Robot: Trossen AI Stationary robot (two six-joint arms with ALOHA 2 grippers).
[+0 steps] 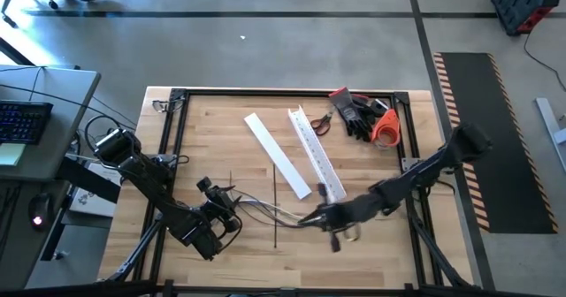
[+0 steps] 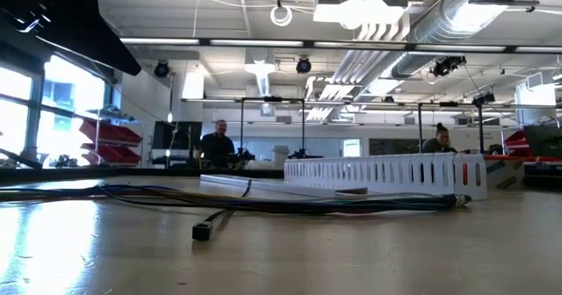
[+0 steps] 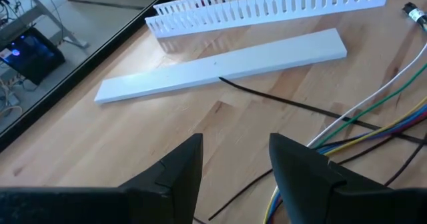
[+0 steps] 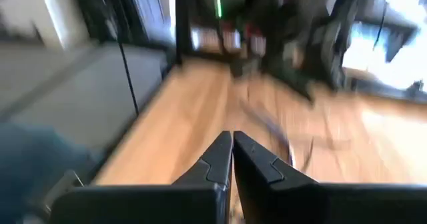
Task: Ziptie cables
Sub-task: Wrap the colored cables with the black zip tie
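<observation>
- Cables (image 1: 265, 211) lie loose on the tabletop (image 1: 221, 138), not tied yet.
- My left claw (image 3: 235, 159) is released, holding nothing.
- My right claw (image 4: 232, 151) is clenched by the wires.
- Next, I think, gather them together.

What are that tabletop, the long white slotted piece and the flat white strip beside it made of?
The pale tabletop looks like wood: visible grain and joined planks, with a smooth, slightly glossy finish. The long white slotted channel appears to be moulded plastic, given its thin, even teeth and uniform white. The flat white strip is probably plastic too, smooth and matte, though painted material cannot be ruled out.
</observation>
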